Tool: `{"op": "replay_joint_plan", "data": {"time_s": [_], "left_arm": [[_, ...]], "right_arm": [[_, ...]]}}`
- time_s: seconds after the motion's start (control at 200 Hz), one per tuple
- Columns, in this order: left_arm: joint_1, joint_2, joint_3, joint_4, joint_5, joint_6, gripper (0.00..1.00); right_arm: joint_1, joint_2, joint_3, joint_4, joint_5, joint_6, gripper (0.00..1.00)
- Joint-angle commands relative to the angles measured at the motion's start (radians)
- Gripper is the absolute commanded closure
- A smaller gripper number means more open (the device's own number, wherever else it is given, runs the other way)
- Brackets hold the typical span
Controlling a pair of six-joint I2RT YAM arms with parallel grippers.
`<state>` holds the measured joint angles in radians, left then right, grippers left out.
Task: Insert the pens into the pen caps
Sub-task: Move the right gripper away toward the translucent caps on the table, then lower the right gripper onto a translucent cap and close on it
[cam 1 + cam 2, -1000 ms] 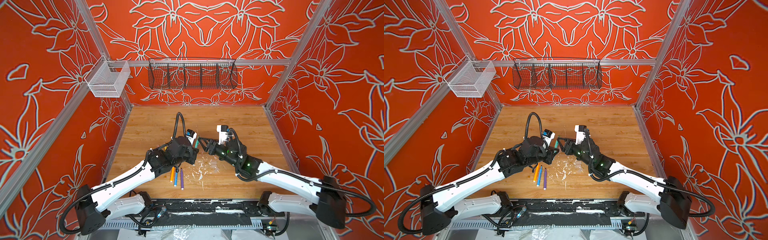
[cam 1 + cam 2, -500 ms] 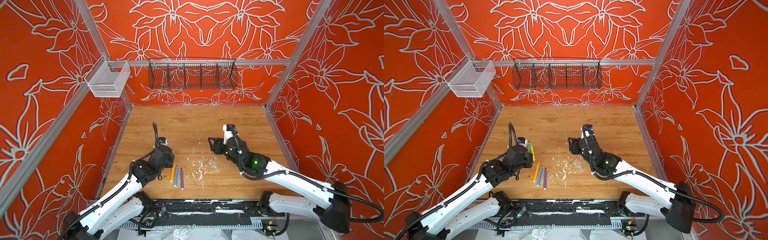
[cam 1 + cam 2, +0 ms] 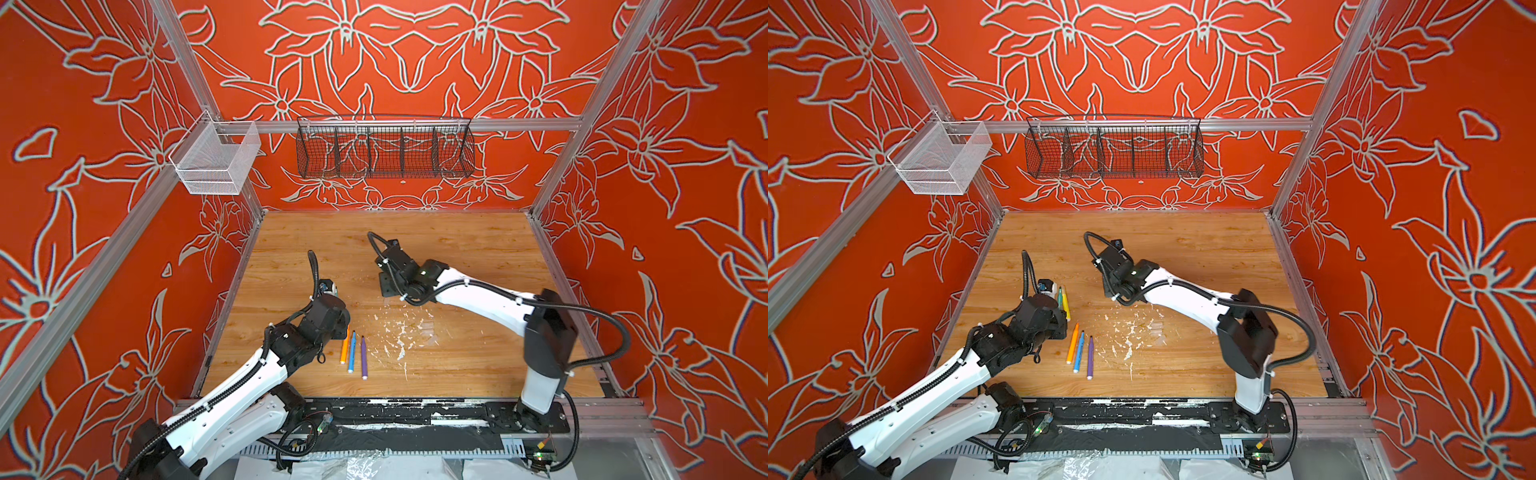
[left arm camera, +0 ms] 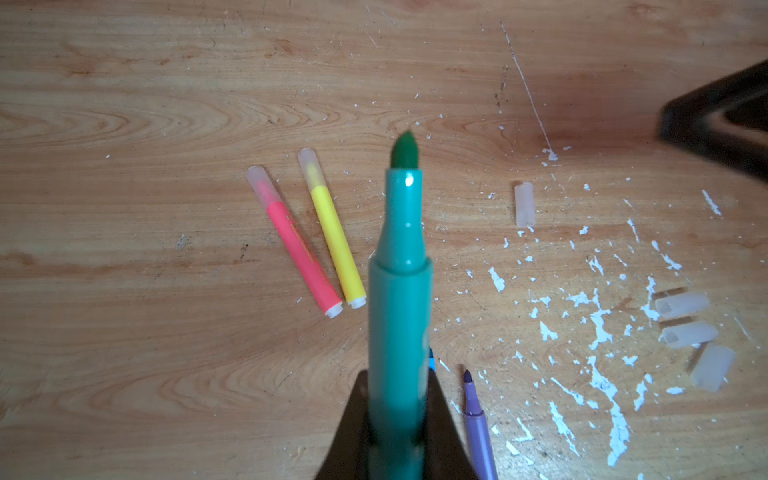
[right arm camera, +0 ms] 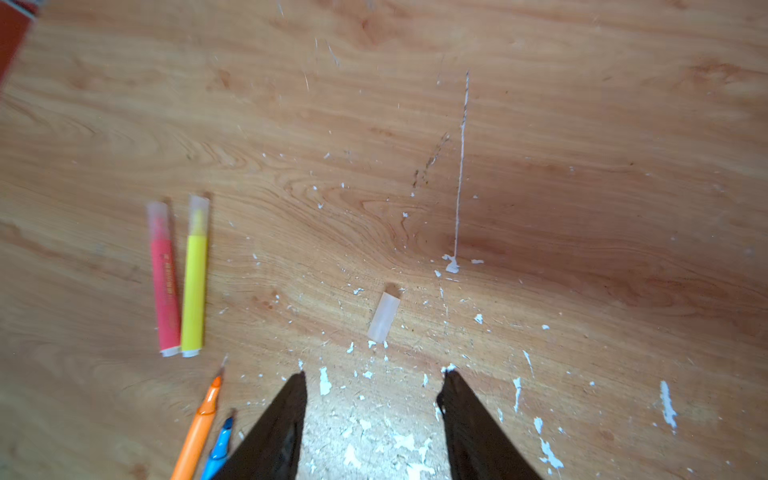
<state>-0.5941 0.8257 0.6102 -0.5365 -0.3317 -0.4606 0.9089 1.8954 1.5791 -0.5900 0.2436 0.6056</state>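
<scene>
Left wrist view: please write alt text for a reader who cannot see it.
The left gripper holds an uncapped green pen, tip pointing away over a wooden table. A red-pink pen and a yellow pen lie side by side, both capped. An uncapped purple pen, one loose clear cap and three more caps lie among white flecks.

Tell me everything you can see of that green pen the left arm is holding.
The green pen looks like smooth teal-green plastic: a thick barrel that steps down to a narrower neck and ends in a darker green felt tip. The tip is bare, with no cap on it. The left pincer is shut on its barrel, one black finger on either side, and hides its back end. The pen sticks out past the fingers above the wooden table, and its tip touches nothing.
</scene>
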Motion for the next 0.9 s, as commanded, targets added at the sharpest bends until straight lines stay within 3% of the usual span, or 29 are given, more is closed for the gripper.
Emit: {"op": "replay_joint_plan", "data": {"time_s": [0.0,0.4,0.896], "left_arm": [[0.005,-0.032,-0.013,0.01,-0.001,0.0,1.0],[0.005,-0.083,-0.033,0.01,-0.004,-0.008,1.0],[0.005,-0.068,-0.031,0.015,-0.006,-0.009,1.0]], "right_arm": [[0.001,0.093,0.105,-0.174,-0.02,-0.029,0.45],[-0.019,0.336,0.283,-0.264,-0.026,-0.016,0.47],[-0.06,0.418,0.315,-0.247,-0.069,-0.016,0.51]]}}
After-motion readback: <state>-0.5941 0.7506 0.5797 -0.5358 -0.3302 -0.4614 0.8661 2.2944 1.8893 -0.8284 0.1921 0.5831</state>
